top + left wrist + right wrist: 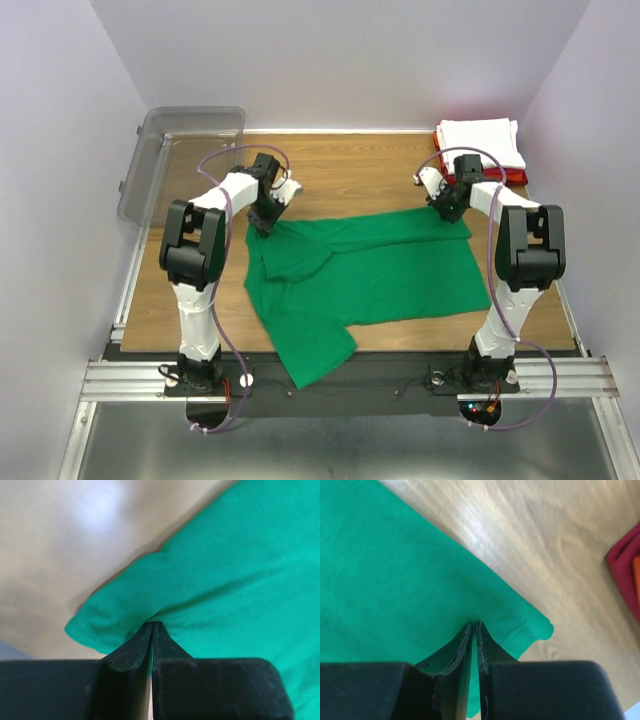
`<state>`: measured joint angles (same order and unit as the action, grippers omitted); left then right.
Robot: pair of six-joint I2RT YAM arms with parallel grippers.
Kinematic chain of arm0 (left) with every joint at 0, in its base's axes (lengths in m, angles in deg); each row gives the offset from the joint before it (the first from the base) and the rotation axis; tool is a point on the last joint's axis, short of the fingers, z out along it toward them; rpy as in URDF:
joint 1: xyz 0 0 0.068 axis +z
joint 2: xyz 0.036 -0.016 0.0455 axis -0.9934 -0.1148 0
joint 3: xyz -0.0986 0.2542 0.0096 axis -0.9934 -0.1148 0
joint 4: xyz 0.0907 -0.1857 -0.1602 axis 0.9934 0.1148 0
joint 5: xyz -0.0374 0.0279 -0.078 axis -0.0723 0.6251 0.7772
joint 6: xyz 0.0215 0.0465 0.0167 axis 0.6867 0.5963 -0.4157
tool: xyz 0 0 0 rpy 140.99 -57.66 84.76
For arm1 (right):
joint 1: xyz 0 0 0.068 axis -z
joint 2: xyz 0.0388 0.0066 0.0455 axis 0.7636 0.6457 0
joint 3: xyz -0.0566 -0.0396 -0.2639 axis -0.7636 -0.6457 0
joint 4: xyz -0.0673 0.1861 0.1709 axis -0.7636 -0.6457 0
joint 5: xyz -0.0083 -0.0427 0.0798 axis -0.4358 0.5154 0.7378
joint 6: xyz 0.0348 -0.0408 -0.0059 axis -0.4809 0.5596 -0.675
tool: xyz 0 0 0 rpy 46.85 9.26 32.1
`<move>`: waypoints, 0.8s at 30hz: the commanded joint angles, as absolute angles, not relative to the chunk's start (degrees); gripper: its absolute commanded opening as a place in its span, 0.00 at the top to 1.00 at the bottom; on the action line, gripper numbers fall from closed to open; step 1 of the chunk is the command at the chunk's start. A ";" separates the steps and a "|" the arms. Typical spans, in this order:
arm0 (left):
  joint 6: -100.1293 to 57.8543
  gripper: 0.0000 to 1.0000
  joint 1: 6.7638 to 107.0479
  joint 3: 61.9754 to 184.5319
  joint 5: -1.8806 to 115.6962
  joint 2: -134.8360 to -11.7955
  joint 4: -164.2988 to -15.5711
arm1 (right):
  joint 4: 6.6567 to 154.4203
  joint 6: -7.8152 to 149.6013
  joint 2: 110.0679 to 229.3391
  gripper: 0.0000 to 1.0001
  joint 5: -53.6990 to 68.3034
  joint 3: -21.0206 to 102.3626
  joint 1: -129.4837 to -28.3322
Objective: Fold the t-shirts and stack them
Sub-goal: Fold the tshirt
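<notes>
My left gripper (151,630) is pinched together on the far left corner of the bright green cotton t-shirt (370,270). The cloth bunches up at the fingertips and a thin layer is caught between the two black pads.

My right gripper (472,630) is likewise clamped on the same shirt's far right corner, just inside the stitched hem. That corner lies flat on the wooden table (370,170).

The green shirt lies spread across the middle of the table, long side running left to right. Its left half is rumpled, with a fold doubled over on itself. One flap hangs past the near edge, between my two arm bases.

At the far right corner a folded white t-shirt (480,135) rests on top of a red t-shirt (517,178); only the red one's edge shows. This stack sits near my right gripper, apart from the green shirt.

A clear grey plastic bin (185,150) stands at the far left corner.
</notes>
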<state>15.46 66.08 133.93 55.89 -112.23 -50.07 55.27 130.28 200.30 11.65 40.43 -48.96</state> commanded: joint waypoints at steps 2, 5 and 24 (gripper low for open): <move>18.30 0.86 67.50 147.13 51.20 -121.20 -50.05 | 52.13 122.54 198.49 0.83 8.54 36.67 -48.46; 18.65 0.79 67.94 153.99 54.60 -121.93 -47.59 | 52.22 121.22 198.92 0.81 6.88 38.15 -48.46; 33.59 0.57 67.94 120.19 81.87 -86.25 -54.16 | 44.04 98.57 190.66 0.78 31.46 50.38 -59.61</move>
<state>28.40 68.23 126.31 77.44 -87.86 -52.43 46.00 108.19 191.34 21.99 48.50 -54.03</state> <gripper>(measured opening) 0.440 0.233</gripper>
